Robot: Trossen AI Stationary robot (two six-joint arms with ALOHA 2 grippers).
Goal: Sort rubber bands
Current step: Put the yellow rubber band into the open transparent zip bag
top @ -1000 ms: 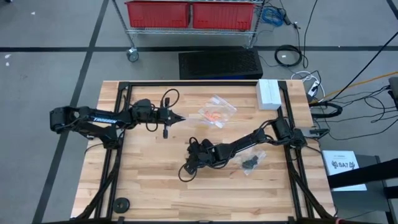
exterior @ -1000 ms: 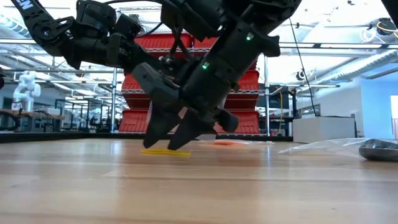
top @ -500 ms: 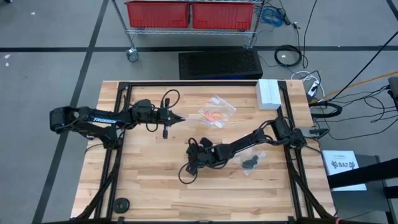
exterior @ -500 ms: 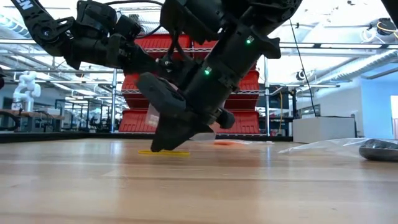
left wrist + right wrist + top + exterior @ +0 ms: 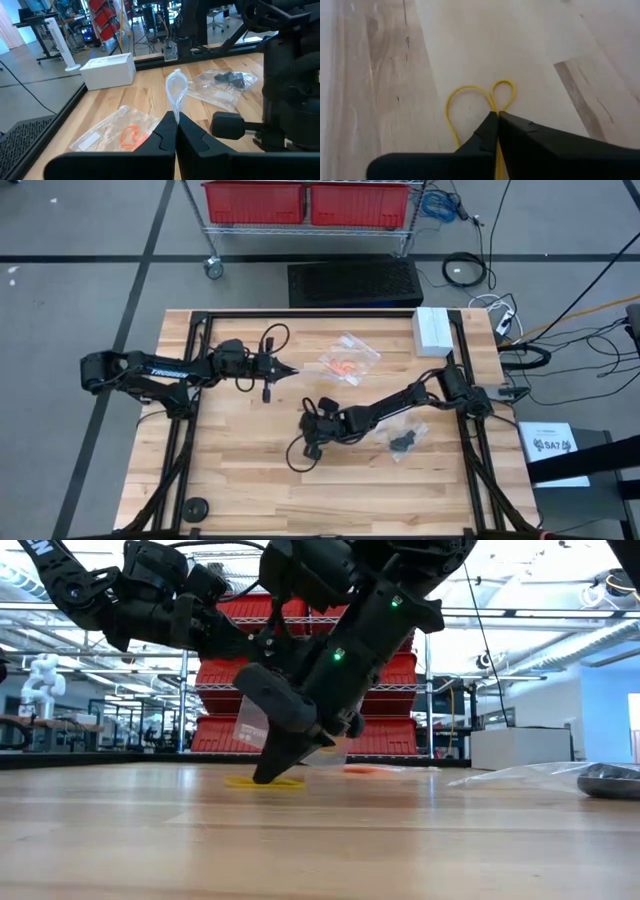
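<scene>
So this looks like the pick-up step of the sort; the right gripper (image 5: pixel 496 116) is down on the wooden table (image 5: pixel 240 480) near its middle, fingers pinched together on a yellow rubber band (image 5: pixel 470 102); in the right wrist view the band is squeezed into 2 lobes, a bigger one and a smaller one, both lying flat on the wood, so it's caught but not off the table yet; the low view shows the same band as a thin yellow line under the fingertips.

The left gripper (image 5: pixel 176 120) hangs over the table's left half, closed on the rim of a clear bag (image 5: pixel 176 92) that stands up from its tips; my guess is that's the bag waiting for this colour, though I can't tell if it's actually held open.

Other stuff: a flat clear bag with orange bands (image 5: pixel 131 136) lies toward the back of the table; another clear bag with dark bands (image 5: pixel 229 78) sits on the right side near the right arm's base; white box (image 5: pixel 432 331) at the back right corner.

Next move, as I see it: lift straight up gently so the band doesn't slip out of the pinch, then carry it over to the bag the left gripper holds; that mouth looks narrow, so lining up will be fiddly.
</scene>
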